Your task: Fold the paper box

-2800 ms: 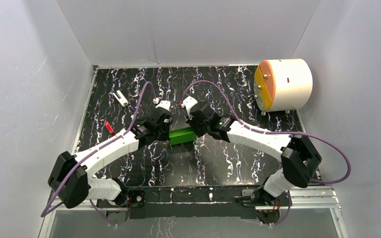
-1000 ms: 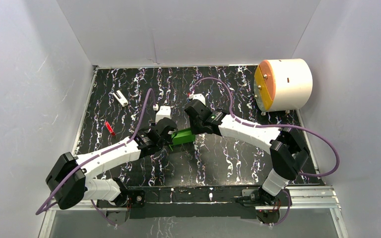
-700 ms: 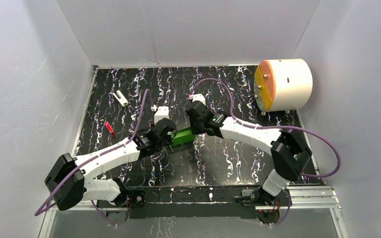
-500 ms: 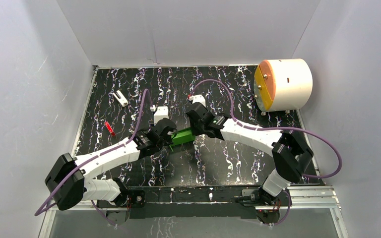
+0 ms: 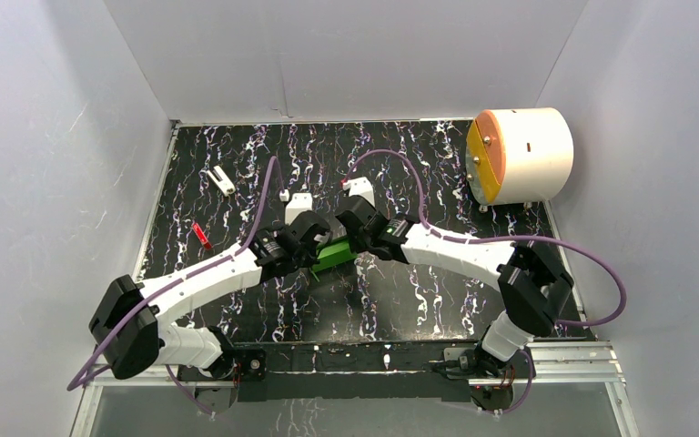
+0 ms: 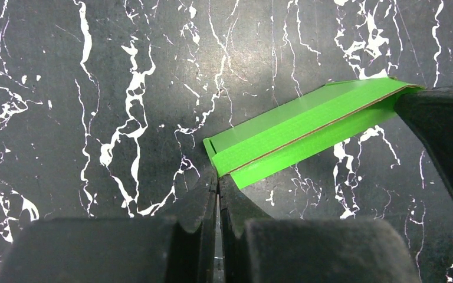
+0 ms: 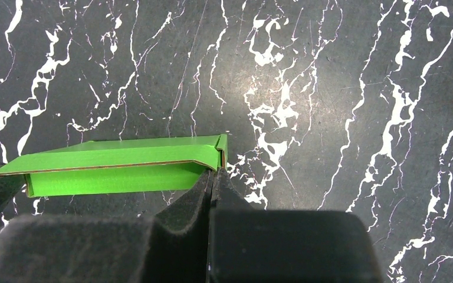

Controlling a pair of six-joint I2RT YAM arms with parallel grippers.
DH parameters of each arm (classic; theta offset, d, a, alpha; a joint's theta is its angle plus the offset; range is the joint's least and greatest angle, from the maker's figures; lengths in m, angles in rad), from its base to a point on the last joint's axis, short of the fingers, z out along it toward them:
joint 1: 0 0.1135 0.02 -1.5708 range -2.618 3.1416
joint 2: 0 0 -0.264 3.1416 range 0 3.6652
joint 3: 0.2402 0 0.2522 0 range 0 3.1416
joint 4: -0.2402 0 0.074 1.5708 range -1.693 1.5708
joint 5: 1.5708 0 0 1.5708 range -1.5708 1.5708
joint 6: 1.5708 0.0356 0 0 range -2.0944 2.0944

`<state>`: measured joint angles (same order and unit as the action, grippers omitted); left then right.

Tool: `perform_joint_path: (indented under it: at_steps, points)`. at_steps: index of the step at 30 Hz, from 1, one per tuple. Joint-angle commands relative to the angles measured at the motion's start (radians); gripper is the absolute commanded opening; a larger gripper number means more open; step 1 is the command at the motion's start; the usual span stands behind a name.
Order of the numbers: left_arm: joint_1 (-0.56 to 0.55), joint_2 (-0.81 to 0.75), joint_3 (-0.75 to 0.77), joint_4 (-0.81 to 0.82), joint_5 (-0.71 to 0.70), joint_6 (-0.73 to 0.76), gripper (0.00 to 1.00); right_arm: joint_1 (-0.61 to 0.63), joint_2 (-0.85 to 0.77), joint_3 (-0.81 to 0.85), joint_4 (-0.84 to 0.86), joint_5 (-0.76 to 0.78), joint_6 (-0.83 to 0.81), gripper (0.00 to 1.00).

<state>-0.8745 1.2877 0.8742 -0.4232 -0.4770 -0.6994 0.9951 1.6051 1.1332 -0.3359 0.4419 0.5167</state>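
Note:
The paper box (image 5: 335,254) is a bright green, flat, folded rectangular box held above the black marbled table between my two grippers. My left gripper (image 5: 315,251) is shut, and in the left wrist view its tips (image 6: 217,175) touch the near end corner of the box (image 6: 307,130). My right gripper (image 5: 354,244) is shut, and in the right wrist view its tips (image 7: 214,172) touch the end wall of the box (image 7: 118,165). The box's top panel stands slightly raised along one long edge. The other gripper's dark finger shows at the box's far end in each wrist view.
A large white cylinder with an orange-yellow face (image 5: 519,155) stands at the back right. A small white object (image 5: 222,180), a tiny white piece (image 5: 284,194) and a red item (image 5: 201,236) lie at the left. White walls enclose the table.
My left gripper has stayed at the box's left end. My right gripper has stayed at the right end. The box has barely moved.

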Motion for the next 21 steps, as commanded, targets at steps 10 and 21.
perform_joint_path:
  at_steps: [10, 21]
  points:
    - [0.005, -0.009, 0.124, -0.035, 0.070, -0.139, 0.00, 0.061, 0.012, -0.018, 0.005, -0.021, 0.058, 0.00]
    - [0.115, 0.003, 0.094, -0.001, 0.200, -0.244, 0.00, 0.095, 0.045, -0.001, 0.020, -0.029, 0.081, 0.00]
